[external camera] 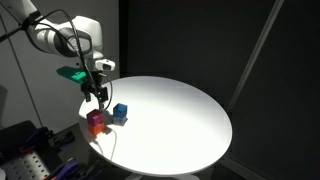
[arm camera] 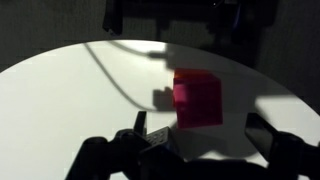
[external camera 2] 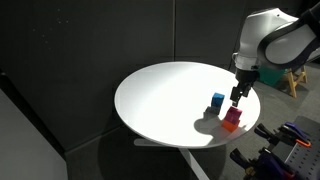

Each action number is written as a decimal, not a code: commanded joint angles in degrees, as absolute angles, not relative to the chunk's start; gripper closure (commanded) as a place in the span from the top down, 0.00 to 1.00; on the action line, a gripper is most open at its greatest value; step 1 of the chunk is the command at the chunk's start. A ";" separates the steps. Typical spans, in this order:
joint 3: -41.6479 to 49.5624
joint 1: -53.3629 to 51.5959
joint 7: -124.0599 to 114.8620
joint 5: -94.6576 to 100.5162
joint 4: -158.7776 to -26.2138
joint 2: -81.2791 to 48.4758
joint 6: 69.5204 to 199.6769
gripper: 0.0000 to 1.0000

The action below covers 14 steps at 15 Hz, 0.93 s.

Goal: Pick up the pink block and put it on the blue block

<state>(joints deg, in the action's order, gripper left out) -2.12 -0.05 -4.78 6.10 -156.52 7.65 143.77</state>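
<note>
The pink block (arm camera: pixel 197 98) sits near the edge of the round white table (external camera: pixel 180 120). It also shows in both exterior views (external camera: pixel 95 119) (external camera 2: pixel 234 114). The blue block (external camera: pixel 120 112) (external camera 2: pixel 218 101) stands a short way beside it and is out of the wrist view. My gripper (arm camera: pixel 200 135) is open and empty. It hangs well above the pink block, a little to one side, without touching it. It shows in both exterior views (external camera: pixel 97 96) (external camera 2: pixel 238 95).
An orange cube (external camera: pixel 98 129) (external camera 2: pixel 230 126) sits directly under the pink block. A thin cable's shadow crosses the tabletop in the wrist view. Dark curtains surround the table.
</note>
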 commanded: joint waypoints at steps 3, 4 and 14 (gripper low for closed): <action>-2.13 -0.02 -3.88 8.97 -158.01 5.54 148.20 1.00; -2.09 -0.01 -3.94 9.31 -158.10 5.14 148.74 1.00; -1.84 -0.15 -4.93 13.17 -157.41 0.92 152.16 1.00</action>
